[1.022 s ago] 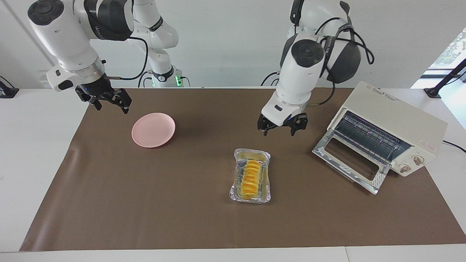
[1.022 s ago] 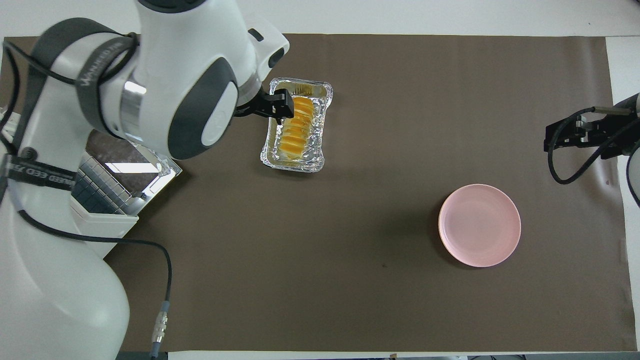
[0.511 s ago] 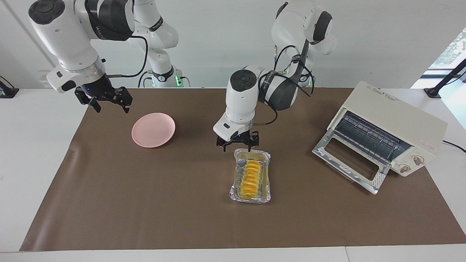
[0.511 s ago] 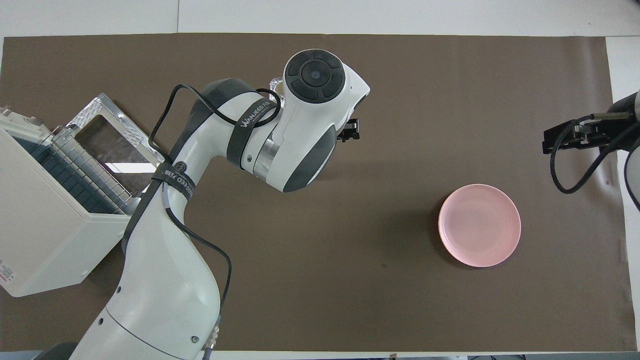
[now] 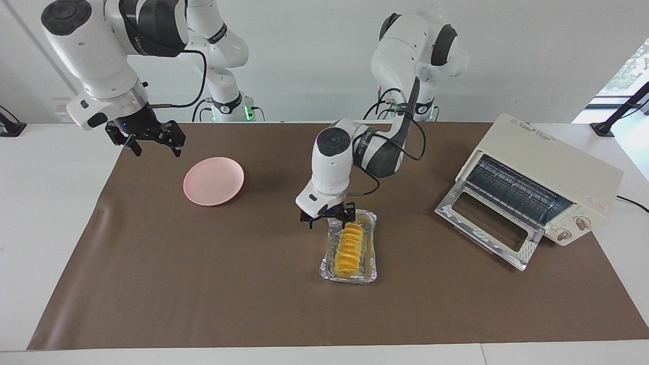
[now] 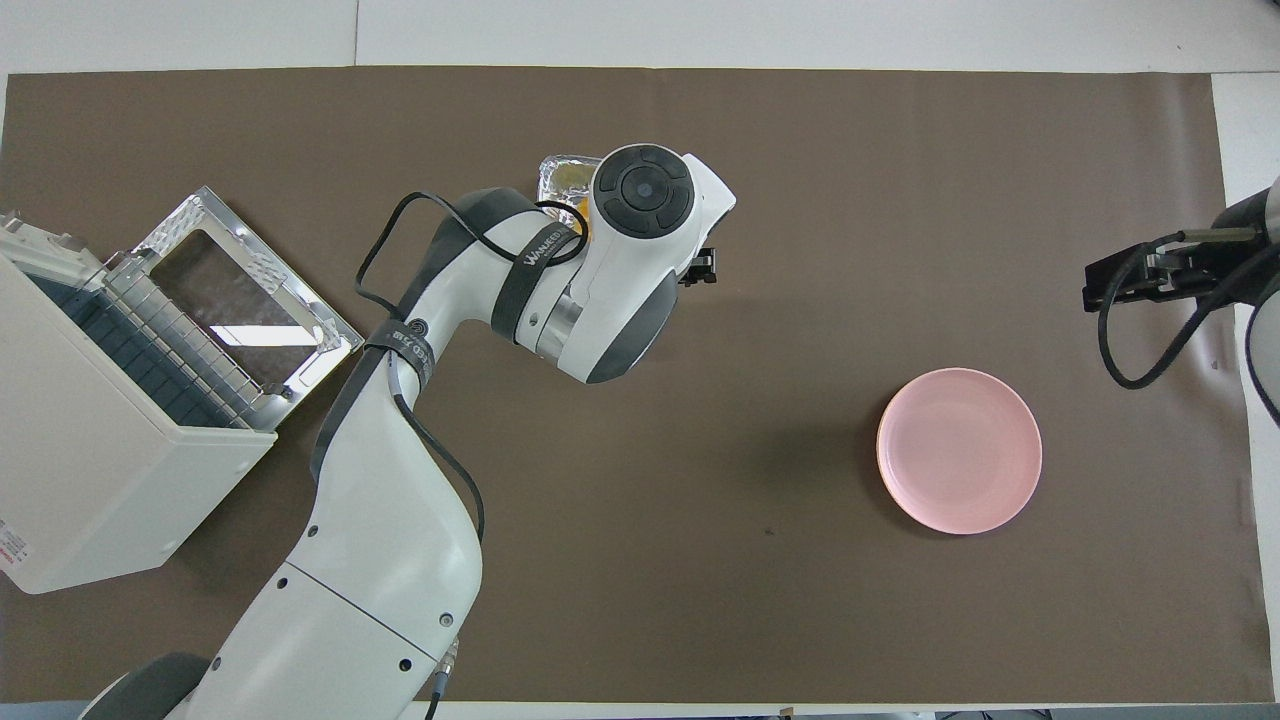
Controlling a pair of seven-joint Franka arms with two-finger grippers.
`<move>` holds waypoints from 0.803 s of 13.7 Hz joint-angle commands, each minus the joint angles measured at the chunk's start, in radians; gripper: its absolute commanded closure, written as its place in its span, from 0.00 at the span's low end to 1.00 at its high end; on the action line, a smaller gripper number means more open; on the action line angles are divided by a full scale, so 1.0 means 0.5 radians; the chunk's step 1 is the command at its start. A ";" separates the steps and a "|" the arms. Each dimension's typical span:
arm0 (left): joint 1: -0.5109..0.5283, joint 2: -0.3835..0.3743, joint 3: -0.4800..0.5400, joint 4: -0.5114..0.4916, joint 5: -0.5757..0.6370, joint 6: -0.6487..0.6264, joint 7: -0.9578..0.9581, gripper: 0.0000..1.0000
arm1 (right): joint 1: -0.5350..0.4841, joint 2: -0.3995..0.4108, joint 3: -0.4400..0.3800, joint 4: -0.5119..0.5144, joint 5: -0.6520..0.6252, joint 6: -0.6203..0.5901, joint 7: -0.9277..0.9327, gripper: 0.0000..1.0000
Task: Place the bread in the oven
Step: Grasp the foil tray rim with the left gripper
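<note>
The bread point(image 5: 350, 247), a ridged yellow-orange loaf, lies in a silver foil tray point(image 5: 373, 256) in the middle of the brown mat. My left gripper point(image 5: 328, 222) is low over the tray's long side nearer to the plate, open, with nothing between its fingers. In the overhead view the left arm covers most of the tray point(image 6: 556, 172); one finger point(image 6: 703, 268) sticks out. The cream-white oven point(image 5: 550, 162) stands toward the left arm's end of the table with its glass door point(image 5: 487, 223) dropped open. My right gripper point(image 5: 156, 146) waits open above the mat's edge beside the pink plate.
A pink plate point(image 5: 213, 181) sits on the mat toward the right arm's end, also seen from overhead as the plate point(image 6: 958, 450). The oven point(image 6: 100, 450) and its open door point(image 6: 240, 300) take up the mat's corner at the left arm's end.
My left arm swung from near the oven over to the foil tray and came down to its long side nearer to the plate. The right arm has hardly moved.
</note>
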 commanded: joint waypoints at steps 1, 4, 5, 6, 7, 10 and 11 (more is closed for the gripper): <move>-0.045 0.033 0.029 -0.016 0.055 0.068 -0.041 0.00 | -0.022 -0.037 0.019 -0.042 -0.021 -0.011 -0.039 0.00; -0.051 0.030 0.029 -0.031 0.058 0.050 -0.117 0.07 | -0.022 -0.037 0.019 -0.042 -0.021 -0.011 -0.042 0.00; -0.063 0.030 0.029 -0.031 0.058 0.050 -0.145 0.11 | -0.022 -0.037 0.019 -0.042 -0.021 -0.011 -0.039 0.00; -0.064 0.030 0.029 -0.031 0.058 0.050 -0.148 0.14 | -0.022 -0.037 0.019 -0.042 -0.021 -0.011 -0.039 0.00; -0.064 0.030 0.029 -0.028 0.058 0.038 -0.157 0.14 | -0.022 -0.037 0.019 -0.042 -0.021 -0.011 -0.039 0.00; -0.064 0.027 0.029 -0.031 0.058 0.026 -0.172 0.15 | -0.022 -0.037 0.019 -0.042 -0.021 -0.011 -0.039 0.00; -0.064 0.027 0.029 -0.028 0.058 -0.008 -0.172 0.15 | -0.022 -0.037 0.019 -0.042 -0.021 -0.011 -0.039 0.00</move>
